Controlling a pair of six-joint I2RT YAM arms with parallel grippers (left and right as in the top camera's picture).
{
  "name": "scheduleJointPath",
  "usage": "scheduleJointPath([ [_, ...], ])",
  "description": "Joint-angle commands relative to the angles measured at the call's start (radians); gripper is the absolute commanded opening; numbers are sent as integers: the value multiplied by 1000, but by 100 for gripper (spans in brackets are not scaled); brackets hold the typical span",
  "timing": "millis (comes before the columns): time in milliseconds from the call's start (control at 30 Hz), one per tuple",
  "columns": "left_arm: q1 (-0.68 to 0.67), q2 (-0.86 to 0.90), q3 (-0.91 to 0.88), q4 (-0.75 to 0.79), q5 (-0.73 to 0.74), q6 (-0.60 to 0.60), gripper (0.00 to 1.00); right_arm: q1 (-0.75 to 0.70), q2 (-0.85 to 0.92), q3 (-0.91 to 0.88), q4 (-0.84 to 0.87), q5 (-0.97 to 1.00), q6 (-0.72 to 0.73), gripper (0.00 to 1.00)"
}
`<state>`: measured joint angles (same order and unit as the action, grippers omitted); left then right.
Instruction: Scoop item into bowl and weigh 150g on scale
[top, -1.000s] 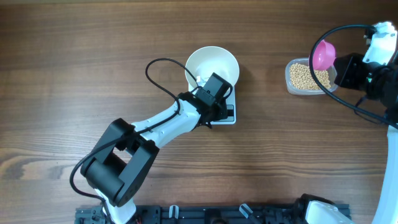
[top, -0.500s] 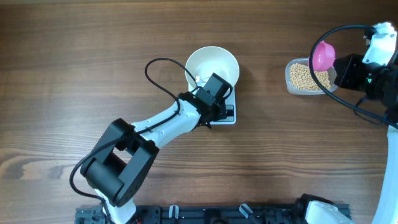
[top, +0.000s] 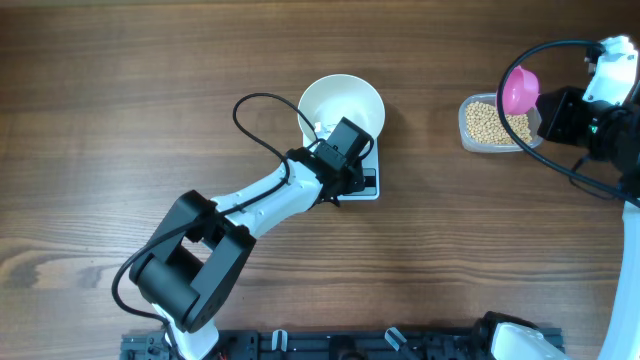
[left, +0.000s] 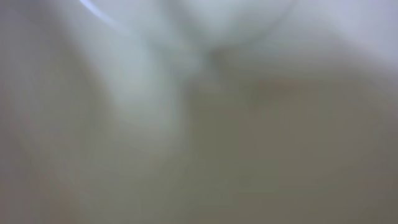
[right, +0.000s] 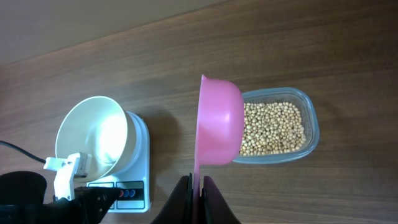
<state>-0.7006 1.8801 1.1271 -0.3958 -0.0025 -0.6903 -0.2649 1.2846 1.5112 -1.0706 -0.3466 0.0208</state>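
My right jaws clench the scoop (right: 217, 121) above the beans (right: 273, 127) in the far-right tub (right: 313, 127). The bowl (right: 93, 134) sits empty on the scale (right: 142, 143). The left jaws, clenched, crowd the scale; leaning there would skew the weight.

The tabletop (top: 120, 100) is brown wood or wood-look board with pronounced grain and a satin finish that shows little glare. The bowl (right: 93, 134) is smooth, white and glossy, probably glazed ceramic though hard plastic cannot be ruled out from these views; the scale (right: 142, 155) is smooth white plastic of duller sheen; the scoop (right: 219, 121) is smooth pink plastic, semi-gloss; the tub (right: 313, 127) is thin clear plastic; the beans (right: 273, 127) are tan, matt and smooth-skinned. The left arm (top: 270, 200) has glossy white moulded shells with matt black joints, and its cable (top: 250, 110) is black and rubbery-looking.
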Motion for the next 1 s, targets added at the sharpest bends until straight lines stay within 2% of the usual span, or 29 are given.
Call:
scheduleJointPath([
  [0,-5,15,-1,-11,5,2,4,3,-17,-1,-4,13,-19,4],
  [967,-5,16,-1,0,21,2,4,3,-17,-1,-4,14,-20,4],
])
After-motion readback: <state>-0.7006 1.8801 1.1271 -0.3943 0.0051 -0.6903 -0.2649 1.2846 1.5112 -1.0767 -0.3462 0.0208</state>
